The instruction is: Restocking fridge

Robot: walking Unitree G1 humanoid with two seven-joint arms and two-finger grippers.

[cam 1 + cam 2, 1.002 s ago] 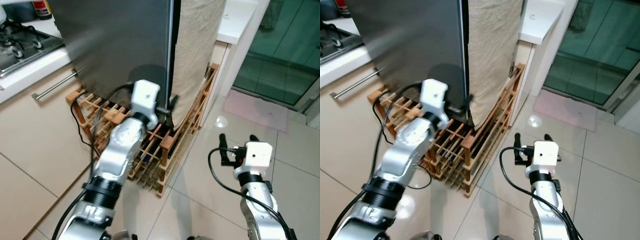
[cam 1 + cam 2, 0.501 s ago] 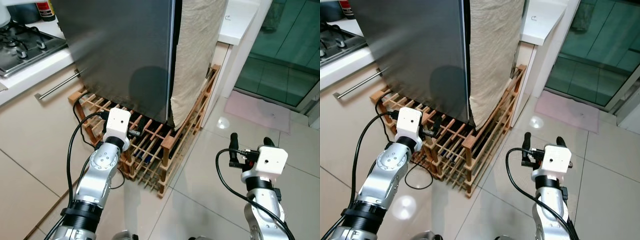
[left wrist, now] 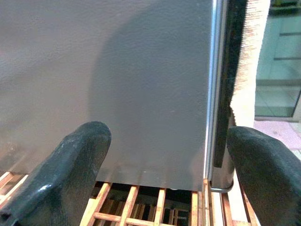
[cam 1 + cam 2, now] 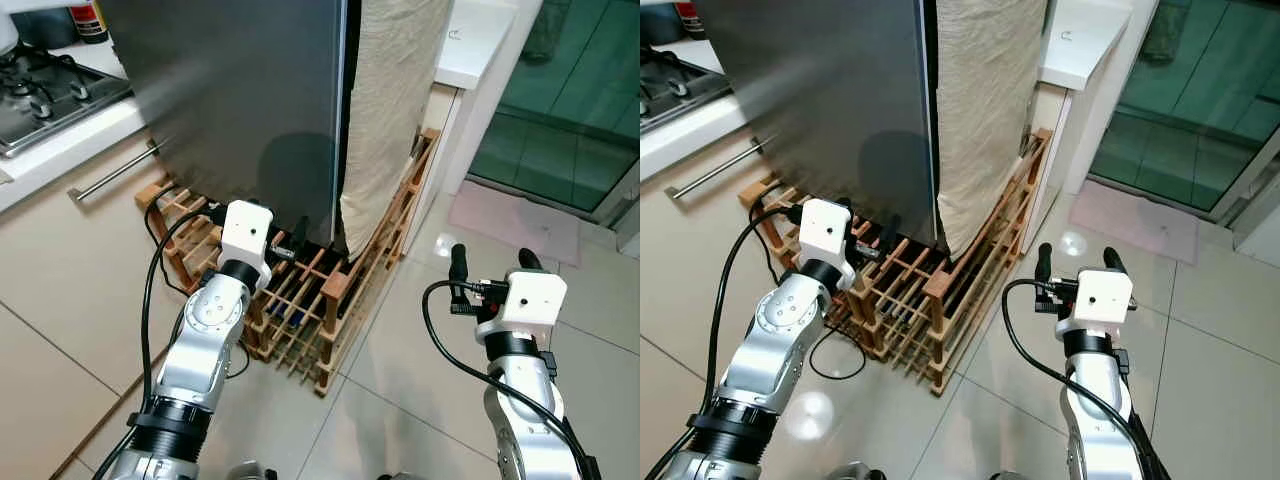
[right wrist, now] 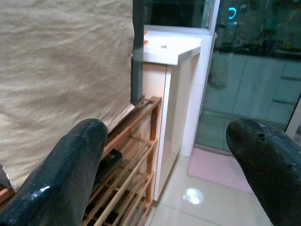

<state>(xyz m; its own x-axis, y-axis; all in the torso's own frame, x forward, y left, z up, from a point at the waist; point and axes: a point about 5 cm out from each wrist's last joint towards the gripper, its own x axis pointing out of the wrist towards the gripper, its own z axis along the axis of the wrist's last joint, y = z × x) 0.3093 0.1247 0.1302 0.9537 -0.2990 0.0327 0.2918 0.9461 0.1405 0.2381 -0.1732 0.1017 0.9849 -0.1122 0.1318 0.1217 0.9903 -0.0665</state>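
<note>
Now | left gripper [image 3: 167, 181] wide open, empty, right gripper [image 5: 171, 165] too | fridge door [image 4: 240, 100] big, heavy, smooth; grab its edge.

Fridge door [image 4: 240, 100]: dark grey, dull shine. Cloth [image 4: 385, 110] down fridge side: sandy beige (faint wavy streaks). Rack [image 4: 330, 300] underneath: orange-brown wood. Floor [image 4: 60, 370]: cream tiles. Mat [image 4: 515, 220]: pale pink. Glass door [image 4: 570, 90]: green. Both arms silver, fingers [image 3: 70, 165] black.
</note>
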